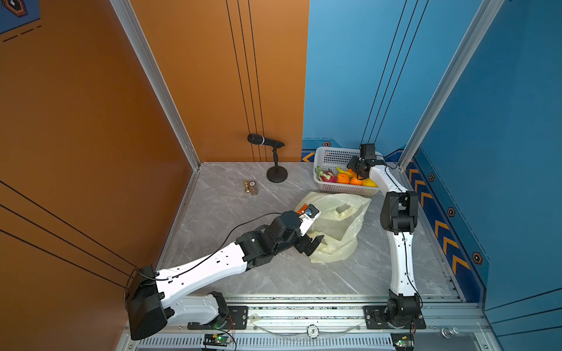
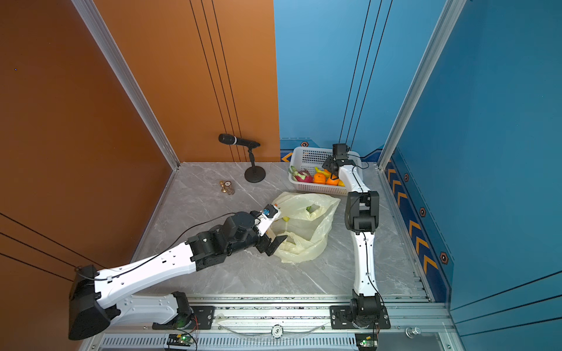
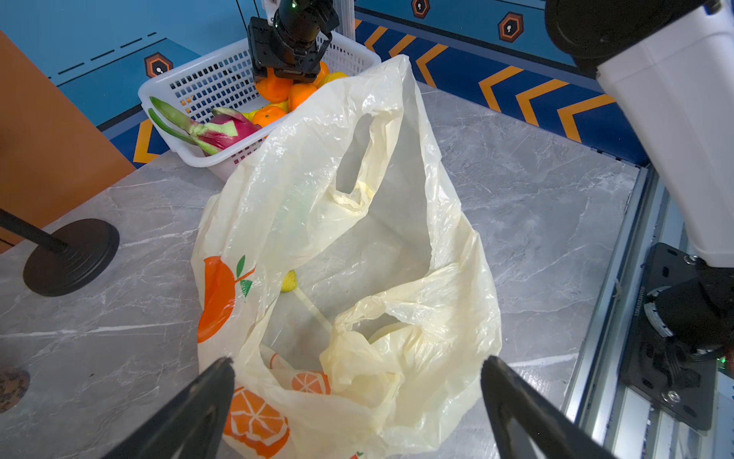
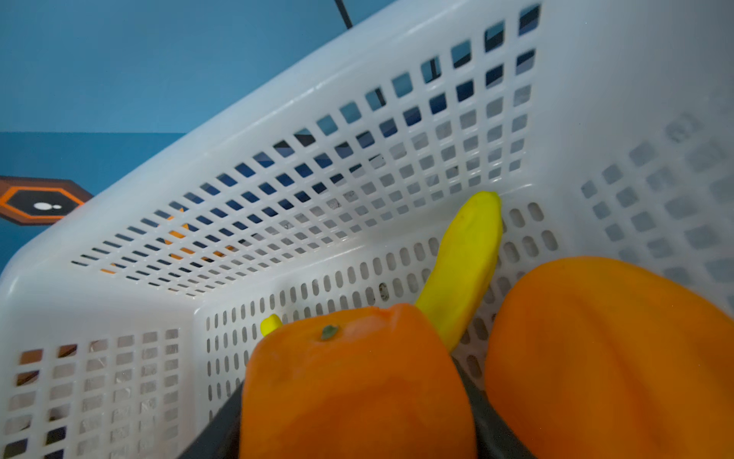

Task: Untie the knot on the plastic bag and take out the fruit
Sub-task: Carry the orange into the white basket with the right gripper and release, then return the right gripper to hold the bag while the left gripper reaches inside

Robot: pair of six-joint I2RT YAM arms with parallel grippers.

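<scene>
Pale-yellow orange-printed bag (image 3: 437,318), white perforated basket (image 3: 214,79)

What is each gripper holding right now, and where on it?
Right gripper is opening around an orange, not holding it, inside the basket. Left gripper is open, holding nothing.

you get almost nothing legible: a round badge (image 1: 312,330) on the front rail (image 1: 304,314), bottom centre in a top view, shows what looks like an s (blurry). small print (image 3: 638,302) on the arm base (image 3: 675,401) is unreadable.
</scene>
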